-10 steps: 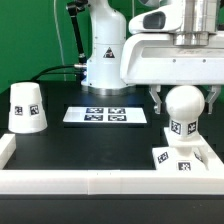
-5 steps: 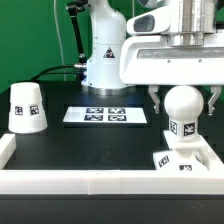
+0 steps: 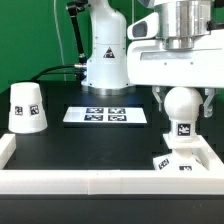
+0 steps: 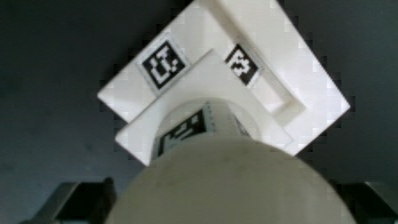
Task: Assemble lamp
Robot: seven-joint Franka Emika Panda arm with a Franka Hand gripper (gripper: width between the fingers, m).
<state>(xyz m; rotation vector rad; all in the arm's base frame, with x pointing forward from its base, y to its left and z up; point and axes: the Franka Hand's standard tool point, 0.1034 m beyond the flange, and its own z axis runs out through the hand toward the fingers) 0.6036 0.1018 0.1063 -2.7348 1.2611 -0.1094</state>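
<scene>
The round-topped bulb (image 3: 182, 108) stands upright on the flat square base block (image 3: 182, 160) at the exterior view's right. My gripper (image 3: 184, 103) is closed on the bulb's round top, one finger on each side. In the wrist view the bulb (image 4: 222, 175) fills the near part, with the base block (image 4: 267, 70) and its tags beyond it. My gripper (image 4: 217, 205) shows only as dark fingers at both sides of the bulb. The cup-shaped shade (image 3: 27, 107) stands mouth down at the exterior view's left, far from the gripper.
The marker board (image 3: 105, 115) lies flat mid-table. The white robot pedestal (image 3: 105, 55) stands behind it. A white raised rim (image 3: 100, 183) runs along the front and sides of the black table.
The gripper has turned. The bulb has turned with it; the shade has not moved.
</scene>
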